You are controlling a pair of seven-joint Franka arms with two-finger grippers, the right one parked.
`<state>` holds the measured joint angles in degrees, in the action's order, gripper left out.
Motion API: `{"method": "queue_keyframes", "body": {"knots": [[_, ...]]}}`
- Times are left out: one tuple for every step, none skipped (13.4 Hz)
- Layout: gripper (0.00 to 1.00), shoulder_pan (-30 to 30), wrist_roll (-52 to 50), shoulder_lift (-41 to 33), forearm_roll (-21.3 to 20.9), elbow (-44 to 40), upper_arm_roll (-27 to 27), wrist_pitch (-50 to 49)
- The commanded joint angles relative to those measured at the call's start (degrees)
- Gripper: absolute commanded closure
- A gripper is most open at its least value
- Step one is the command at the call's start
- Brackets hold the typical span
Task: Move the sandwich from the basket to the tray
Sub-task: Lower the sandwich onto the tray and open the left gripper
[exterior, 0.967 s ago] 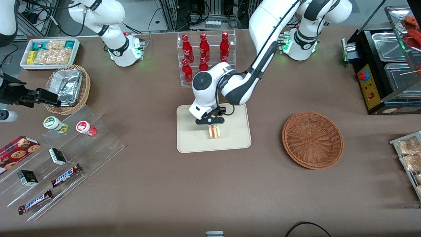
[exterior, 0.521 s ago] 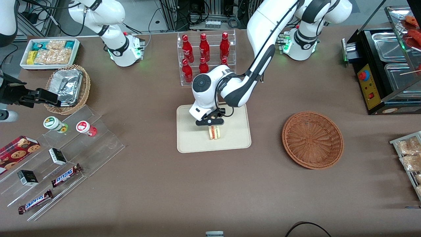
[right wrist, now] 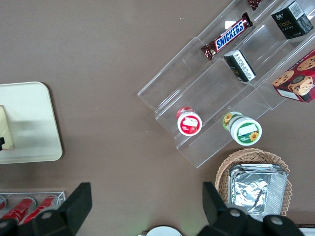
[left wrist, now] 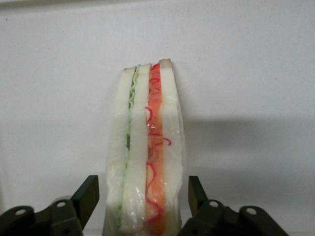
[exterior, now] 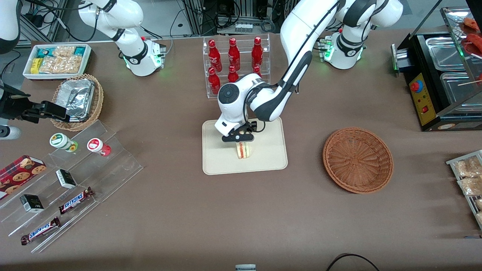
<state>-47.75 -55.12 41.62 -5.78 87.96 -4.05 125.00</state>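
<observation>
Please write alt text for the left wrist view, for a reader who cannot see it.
A wrapped sandwich stands on edge on a pale tray, its green and red filling layers facing the camera. The gripper straddles it, jaws open, with a small gap on each side.

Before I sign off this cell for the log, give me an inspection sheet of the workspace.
Surface: brown table.
Job's things: sandwich standing on edge on the tray; basket holds nothing, toward the working arm's end.
Clutter: bottle rack, snack steps, foil basket, snack bin.
Grippers: pincer over the tray, fingers astride the sandwich with gaps showing.
Cables: black loop at the table's near edge.
Surroundings: food warmer.
</observation>
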Motion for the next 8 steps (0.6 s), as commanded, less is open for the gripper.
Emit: {"method": "queue_keyframes", "body": {"knots": [[0.00,-0.5,-1.5,-1.2,-1.0,-1.4,0.9,-2.0],[0.00,-0.2,-1.5,-2.9,-0.8,-1.6,1.0,-4.9],[0.00,-0.1,-1.6,-5.0,-0.5,-1.7,1.2,-7.3],[0.00,0.5,-1.7,-7.5,-0.3,-1.7,1.6,-9.3],[0.00,1.9,-1.4,-10.0,-0.1,-1.7,1.7,-11.3],[0.00,3.3,-1.2,-12.6,0.0,-1.6,1.7,-13.6],[0.00,4.8,-1.0,-15.2,0.1,-1.6,1.7,-16.2],[0.00,6.3,-0.7,-18.0,0.2,-1.5,1.7,-18.7]]}}
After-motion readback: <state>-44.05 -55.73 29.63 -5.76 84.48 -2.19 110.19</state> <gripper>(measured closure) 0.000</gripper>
